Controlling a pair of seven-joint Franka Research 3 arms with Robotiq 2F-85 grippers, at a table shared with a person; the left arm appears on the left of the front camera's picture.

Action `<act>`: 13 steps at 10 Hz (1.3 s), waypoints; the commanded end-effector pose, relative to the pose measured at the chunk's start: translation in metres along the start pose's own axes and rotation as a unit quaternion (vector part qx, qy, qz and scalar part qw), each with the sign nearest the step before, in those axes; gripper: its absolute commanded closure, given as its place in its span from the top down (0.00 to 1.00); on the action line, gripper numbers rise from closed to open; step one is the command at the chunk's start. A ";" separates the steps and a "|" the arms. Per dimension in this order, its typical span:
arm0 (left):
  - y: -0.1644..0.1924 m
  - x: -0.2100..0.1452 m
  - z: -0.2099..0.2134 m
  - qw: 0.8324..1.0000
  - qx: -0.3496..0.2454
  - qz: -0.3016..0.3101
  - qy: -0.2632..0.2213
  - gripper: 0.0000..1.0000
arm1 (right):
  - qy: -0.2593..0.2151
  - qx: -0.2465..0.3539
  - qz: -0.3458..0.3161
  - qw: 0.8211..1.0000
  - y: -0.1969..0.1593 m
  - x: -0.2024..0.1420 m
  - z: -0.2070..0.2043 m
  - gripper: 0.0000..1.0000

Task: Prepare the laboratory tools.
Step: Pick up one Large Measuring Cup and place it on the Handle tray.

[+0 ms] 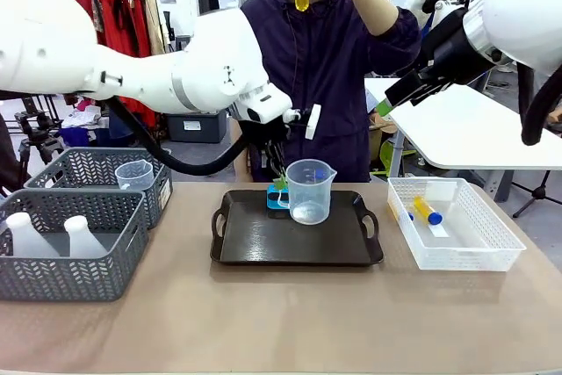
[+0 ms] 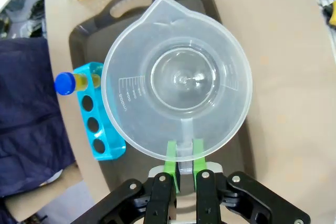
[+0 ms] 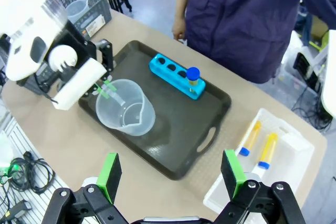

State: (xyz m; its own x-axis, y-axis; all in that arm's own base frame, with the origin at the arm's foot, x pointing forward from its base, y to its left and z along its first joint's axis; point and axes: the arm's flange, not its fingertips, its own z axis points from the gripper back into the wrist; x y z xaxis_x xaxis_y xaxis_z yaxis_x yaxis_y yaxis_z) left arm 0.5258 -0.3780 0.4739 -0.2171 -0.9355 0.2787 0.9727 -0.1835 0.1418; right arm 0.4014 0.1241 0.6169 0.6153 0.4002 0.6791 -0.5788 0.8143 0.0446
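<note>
Your left fingers (image 2: 171, 157) pinched the thin handle of the clear beaker (image 2: 178, 77), which hung above the tray (image 2: 89, 38) just past their tips. It looked light, stiff and slippery. Your right fingers (image 3: 111, 172) stood wide apart, holding nothing.

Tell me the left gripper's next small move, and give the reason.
Probably keep the left gripper shut and lower the beaker onto the tray. It is shut on the handle of the measuring beaker, which stands upright and hangs above the black tray beside the blue rack, so it is not yet placed.
</note>
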 end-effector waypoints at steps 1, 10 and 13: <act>0.013 0.012 -0.025 1.000 -0.001 0.000 0.018 0.00 | -0.003 0.007 -0.002 1.000 -0.001 0.000 0.001 1.00; 0.032 0.023 -0.091 1.000 -0.024 -0.012 0.004 0.00 | -0.003 0.007 -0.002 1.000 -0.001 0.000 0.001 1.00; 0.035 0.022 -0.100 0.999 -0.033 -0.012 0.005 0.00 | -0.003 0.007 -0.002 1.000 -0.001 0.000 0.001 1.00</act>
State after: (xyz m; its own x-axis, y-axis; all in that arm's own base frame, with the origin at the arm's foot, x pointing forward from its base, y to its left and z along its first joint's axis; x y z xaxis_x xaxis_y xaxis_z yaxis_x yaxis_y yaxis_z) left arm 0.5606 -0.4325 0.3845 -0.2383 -0.9306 0.2779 0.9710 -0.2221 0.0889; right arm 0.4014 0.1241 0.6168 0.6154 0.4003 0.6790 -0.5788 0.8143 0.0446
